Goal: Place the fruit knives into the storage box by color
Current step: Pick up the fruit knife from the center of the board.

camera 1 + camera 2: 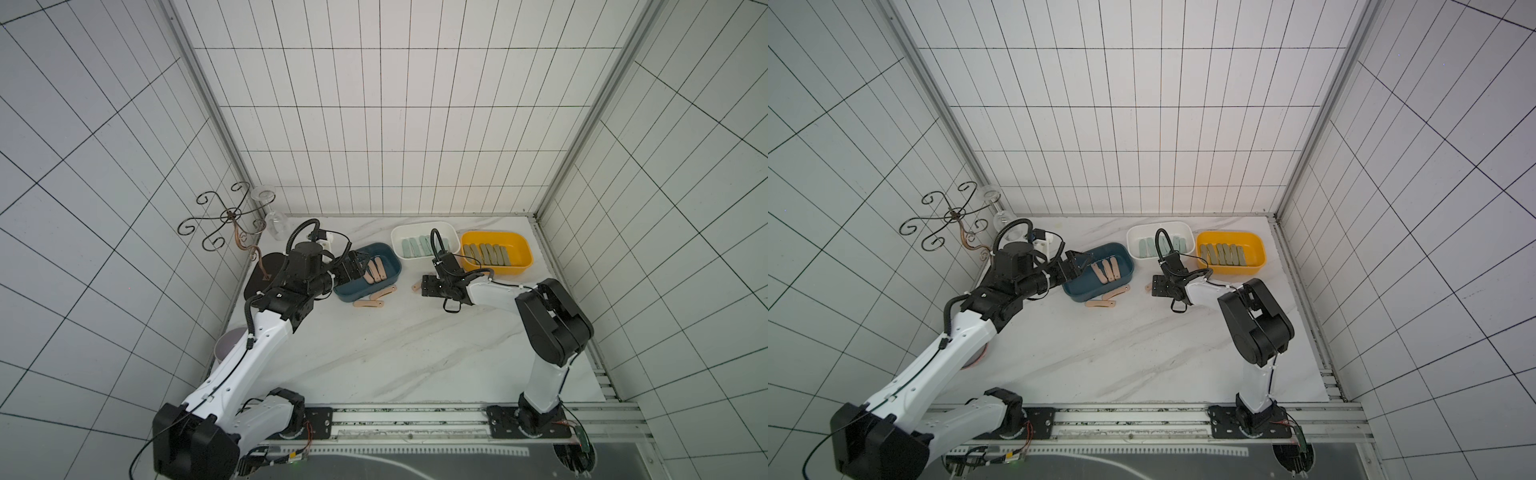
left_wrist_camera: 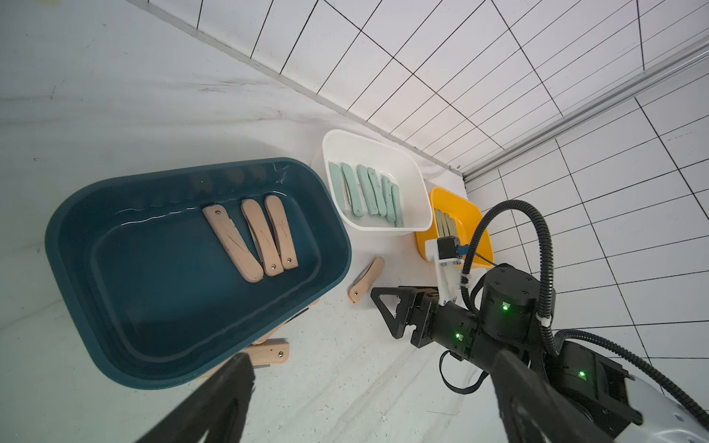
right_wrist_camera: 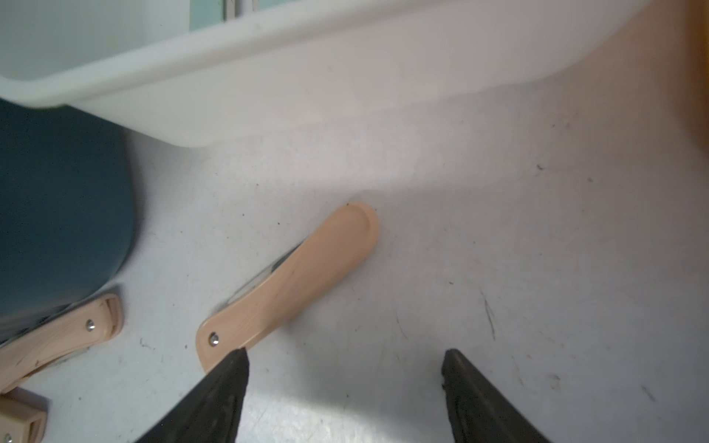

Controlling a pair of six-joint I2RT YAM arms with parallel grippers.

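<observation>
Three peach fruit knives [image 2: 261, 237] lie in the dark blue storage box [image 1: 353, 297]. Mint-green knives [image 1: 415, 247] fill the white box [image 2: 368, 142], and olive-grey knives [image 1: 486, 253] the yellow box [image 1: 515, 270]. A loose peach knife [image 3: 291, 280] lies on the table between the blue and white boxes. My right gripper [image 3: 345, 356] is open and empty just beside that knife's rivet end, one fingertip [image 3: 238, 364] over its corner. Two more peach knives [image 1: 368, 304] lie against the blue box's front wall. Above the blue box's left end, my left gripper [image 2: 372, 387] hangs open and empty.
A scrolled metal stand [image 1: 226, 220] with a hanging wine glass [image 1: 276, 224] and a dark round base [image 1: 266, 274] fills the back left corner. A pale bowl [image 1: 228, 345] sits under my left arm. Tiled walls close three sides; a rail [image 1: 415, 415] runs along the front.
</observation>
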